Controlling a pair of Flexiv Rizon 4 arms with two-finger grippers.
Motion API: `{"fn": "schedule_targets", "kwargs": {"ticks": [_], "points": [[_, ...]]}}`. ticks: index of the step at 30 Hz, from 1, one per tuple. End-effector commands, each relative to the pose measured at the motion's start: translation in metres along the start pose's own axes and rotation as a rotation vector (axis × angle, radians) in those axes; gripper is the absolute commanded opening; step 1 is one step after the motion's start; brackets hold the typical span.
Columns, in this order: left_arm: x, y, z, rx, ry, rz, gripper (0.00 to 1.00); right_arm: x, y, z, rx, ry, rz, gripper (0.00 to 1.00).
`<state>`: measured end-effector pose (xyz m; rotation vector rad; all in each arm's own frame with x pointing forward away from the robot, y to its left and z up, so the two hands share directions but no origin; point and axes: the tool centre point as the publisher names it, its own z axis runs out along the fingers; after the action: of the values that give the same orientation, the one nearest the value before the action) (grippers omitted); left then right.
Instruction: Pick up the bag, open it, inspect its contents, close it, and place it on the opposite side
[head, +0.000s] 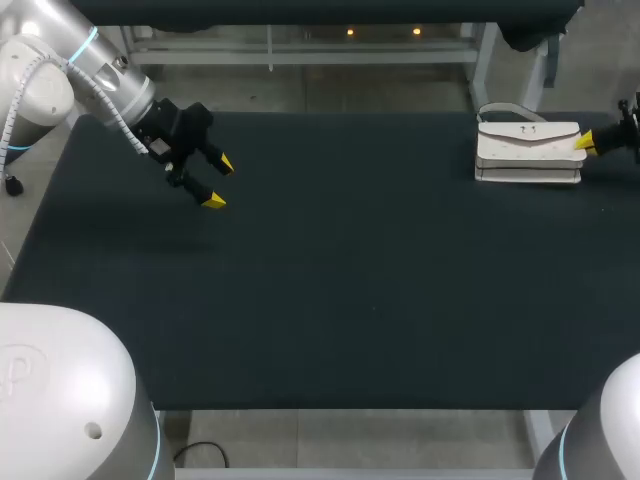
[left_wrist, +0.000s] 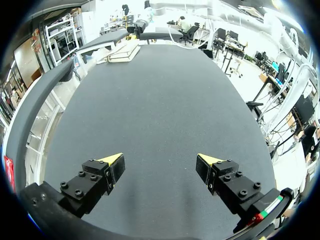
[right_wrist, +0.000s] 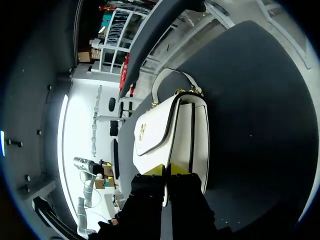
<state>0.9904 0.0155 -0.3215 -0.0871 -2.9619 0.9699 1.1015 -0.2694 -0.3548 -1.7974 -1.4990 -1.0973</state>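
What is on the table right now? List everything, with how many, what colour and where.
table: one, dark, beneath both arms.
bag: one, white with gold fittings and a white handle, lying flat at the table's far right.
left gripper: one, black with yellow tips, open, above bare table at the far left, well apart from the bag.
right gripper: one, black with yellow tips, fingers close together and pinching the edge of the bag's right end.
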Motion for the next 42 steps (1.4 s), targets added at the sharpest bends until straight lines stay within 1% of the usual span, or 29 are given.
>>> {"fn": "schedule_targets", "kwargs": {"ticks": [1, 6, 15, 19, 24, 31, 36, 37, 39, 41, 42], "points": [[0.0, 0.0, 0.001, 0.002, -0.001, 0.001, 1.0, 0.001, 0.002, -0.001, 0.396, 0.015, -0.008, 0.0], [0.0, 0.0, 0.001, 0.002, -0.001, 0.001, 1.0, 0.002, -0.002, 0.001, 0.41, 0.012, -0.011, 0.0], [0.0, 0.0, 0.001, 0.002, -0.001, 0.001, 1.0, 0.01, -0.021, 0.015, 0.492, 0.02, -0.036, 0.0], [0.0, 0.0, 0.001, 0.002, -0.001, 0.001, 1.0, 0.013, -0.025, 0.021, 0.506, 0.028, -0.039, 0.0], [0.0, 0.0, 0.001, 0.002, -0.001, 0.001, 1.0, 0.022, -0.029, 0.03, 0.521, 0.029, -0.061, 0.0], [0.0, 0.0, 0.001, 0.002, -0.001, 0.001, 1.0, 0.033, -0.042, 0.048, 0.554, 0.031, -0.087, 0.0], [0.0, 0.0, 0.001, 0.002, -0.001, 0.001, 1.0, 0.032, -0.044, 0.052, 0.562, 0.022, -0.086, 0.0], [0.0, 0.0, 0.001, 0.002, -0.001, 0.001, 1.0, 0.031, -0.044, 0.052, 0.559, 0.023, -0.081, 0.04], [0.0, 0.0, 0.001, 0.002, -0.001, 0.001, 1.0, 0.03, -0.042, 0.051, 0.555, 0.023, -0.076, 0.21], [0.0, 0.0, 0.001, 0.002, -0.001, 0.001, 1.0, 0.029, -0.041, 0.05, 0.552, 0.024, -0.073, 0.33], [0.0, 0.0, 0.001, 0.002, -0.001, 0.001, 1.0, 0.028, -0.04, 0.049, 0.551, 0.024, -0.072, 0.35]]}}
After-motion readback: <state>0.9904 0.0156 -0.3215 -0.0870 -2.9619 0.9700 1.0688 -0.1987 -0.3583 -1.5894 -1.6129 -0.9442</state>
